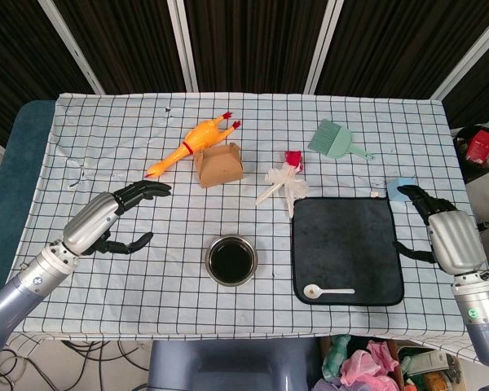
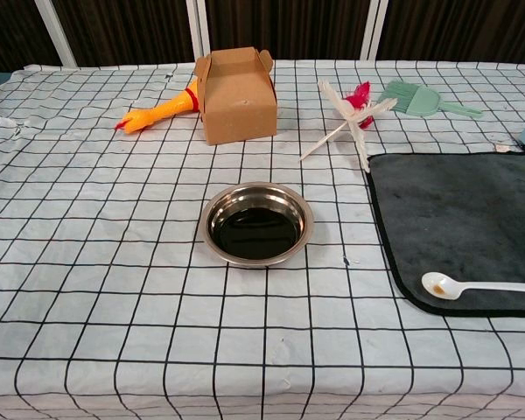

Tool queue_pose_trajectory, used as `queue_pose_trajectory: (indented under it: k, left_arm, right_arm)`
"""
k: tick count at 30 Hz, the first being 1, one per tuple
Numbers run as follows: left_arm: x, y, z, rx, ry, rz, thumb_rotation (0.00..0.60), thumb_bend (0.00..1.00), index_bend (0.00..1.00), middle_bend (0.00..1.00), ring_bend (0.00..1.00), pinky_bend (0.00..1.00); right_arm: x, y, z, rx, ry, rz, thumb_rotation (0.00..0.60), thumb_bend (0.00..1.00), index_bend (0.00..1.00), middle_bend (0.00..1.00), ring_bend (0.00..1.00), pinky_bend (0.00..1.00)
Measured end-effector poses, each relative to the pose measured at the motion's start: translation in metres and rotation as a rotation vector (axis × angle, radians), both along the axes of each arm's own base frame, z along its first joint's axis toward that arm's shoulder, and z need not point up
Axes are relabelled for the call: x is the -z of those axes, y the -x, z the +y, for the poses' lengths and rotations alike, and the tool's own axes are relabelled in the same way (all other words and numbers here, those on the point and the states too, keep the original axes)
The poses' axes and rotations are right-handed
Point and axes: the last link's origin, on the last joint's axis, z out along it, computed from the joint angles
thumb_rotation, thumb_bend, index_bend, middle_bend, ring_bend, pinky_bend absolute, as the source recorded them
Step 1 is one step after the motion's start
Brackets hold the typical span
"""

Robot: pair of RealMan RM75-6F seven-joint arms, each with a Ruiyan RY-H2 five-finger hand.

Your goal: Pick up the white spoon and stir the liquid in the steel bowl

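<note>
Two robot hands at a table spread with a white cloth gridded in black (image 1: 106,130). Near the front centre, a round steel bowl (image 1: 231,261) holding dark, almost black liquid (image 2: 255,234). Right of the bowl, a dark grey square mat (image 1: 346,236); on the mat's front edge, a white plastic spoon (image 1: 326,291) lying flat, bowl end to the left, handle to the right, with a brownish smear in its scoop. Left hand (image 1: 114,216) hovering left of the steel bowl, fingers spread and holding nothing. Right hand (image 1: 444,228) beside the mat's right edge, well apart from the spoon, fingers apart and empty. Further back, a small brown cardboard box (image 2: 236,96) with its top flaps up, contents not visible. Beside the box, an orange rubber chicken (image 1: 191,145). Also behind the mat, a white and red bundle with thin sticks (image 1: 287,181) and a pale green brush (image 1: 336,140).
</note>
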Motion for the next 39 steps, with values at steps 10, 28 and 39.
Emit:
queue_pose_trajectory:
  k: [10,28,39]
  left_arm:
    - [-0.003,0.003,-0.002,0.003,-0.030,0.014,0.600,0.39,0.18,0.15,0.11,0.26]
    - [-0.018,0.026,-0.014,-0.006,-0.287,0.144,0.600,0.38,0.16,0.12,0.03,0.08]
    - [-0.036,0.092,-0.073,-0.187,-0.622,0.409,0.600,0.37,0.14,0.09,0.00,0.01]
  right_arm:
    - [0.000,-0.003,0.001,-0.009,0.005,0.002,0.600,0.09,0.15,0.17,0.31,0.33]
    - [0.002,-0.006,0.002,-0.002,-0.004,0.025,0.600,0.09,0.15,0.17,0.31,0.33]
    - [-0.004,0.013,0.017,0.098,-0.088,0.124,0.600,0.09,0.16,0.44,0.61,0.65]
